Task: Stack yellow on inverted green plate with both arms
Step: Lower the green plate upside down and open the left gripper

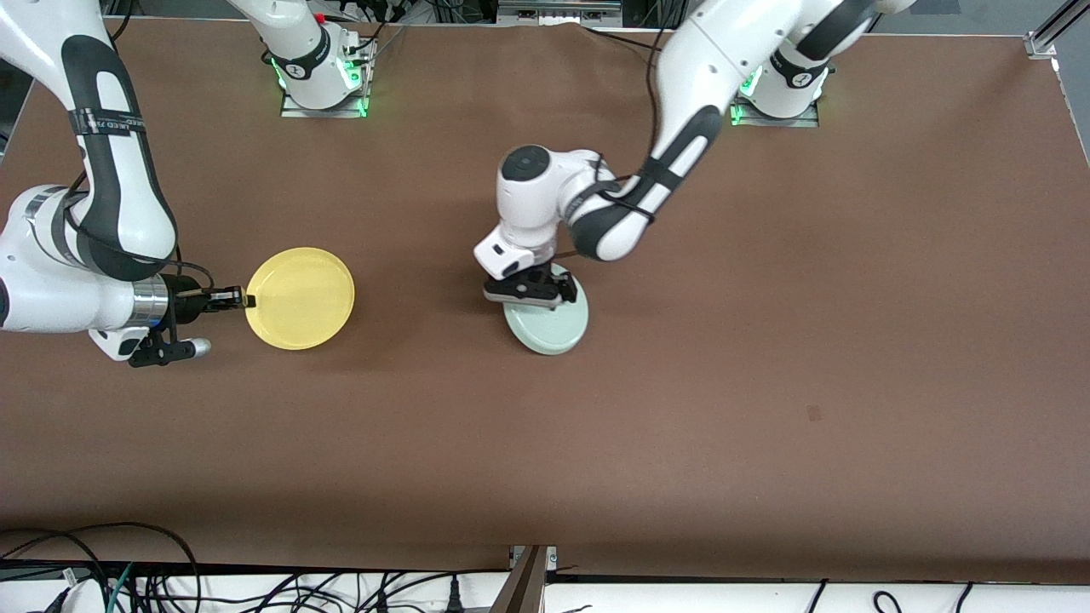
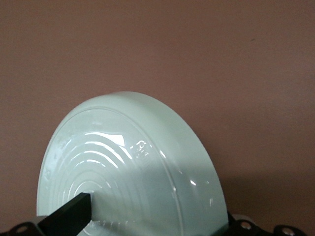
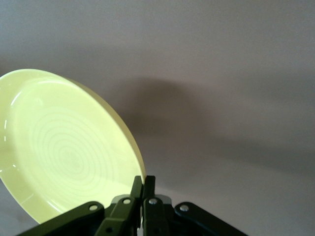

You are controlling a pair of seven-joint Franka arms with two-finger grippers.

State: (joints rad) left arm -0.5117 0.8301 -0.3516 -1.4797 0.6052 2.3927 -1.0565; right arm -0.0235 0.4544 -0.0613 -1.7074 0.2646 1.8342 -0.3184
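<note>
From my seat I see a wide surface point(image 1: 766, 383) covered edge to edge in matte brown sheeting, evenly lit, with one small darker mark point(image 1: 815, 413) toward the left arm's end. Along the edge nearest the front camera runs a white strip point(image 1: 255, 592) strewn with black cables point(image 1: 162, 579). A silver aluminium rail point(image 1: 1054, 30) sits at one corner.

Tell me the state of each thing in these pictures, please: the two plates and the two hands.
Yellow plate: right side up, gripped at its rim, held off the table.
Green plate: upside down, tilted, not yet flat on the table near its middle.
Right hand: shut on the yellow plate's rim.
Left hand: open, low over the green plate, one finger over its underside; no grip shows.
</note>
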